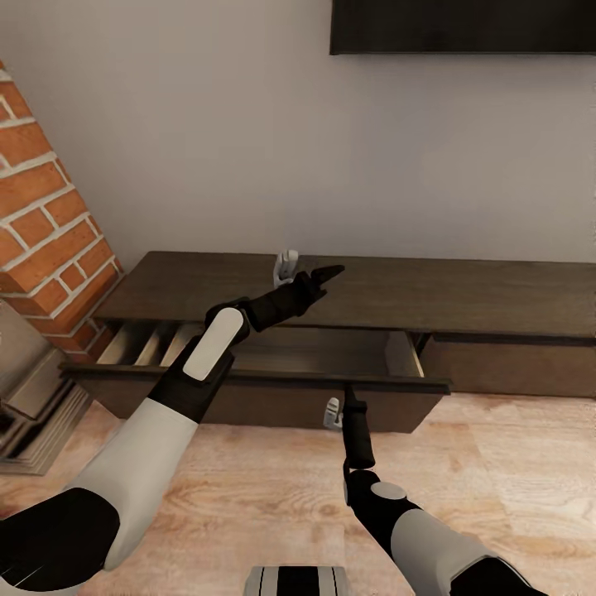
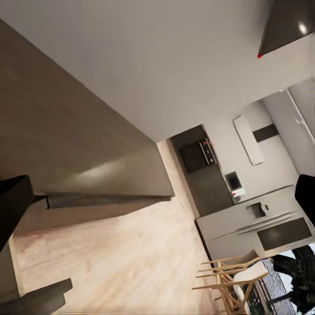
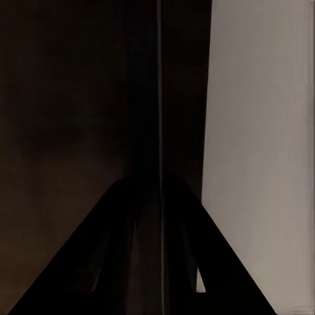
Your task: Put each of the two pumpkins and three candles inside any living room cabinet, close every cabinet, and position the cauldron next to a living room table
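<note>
Cabinet (image 1: 463,302) drawer (image 1: 273,382) pulled open. Left claw (image 1: 319,277) over cabinet top, spread open, holding nothing. Right claw (image 1: 346,397) against drawer front; opening impossible to tell.

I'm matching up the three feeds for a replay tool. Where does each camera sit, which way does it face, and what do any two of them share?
Head view: on the robot's head, looking forward and down at the cabinet with its drawer pulled open; both arms show, left claw over the cabinet top, right claw at the drawer front.
Left wrist view: on the left arm, looking along the cabinet toward a distant kitchen; dark finger at the edge.
Right wrist view: on the right arm, close against dark wood; claw silhouetted.
Shared: head and left wrist views both show the cabinet top and floor.
</note>
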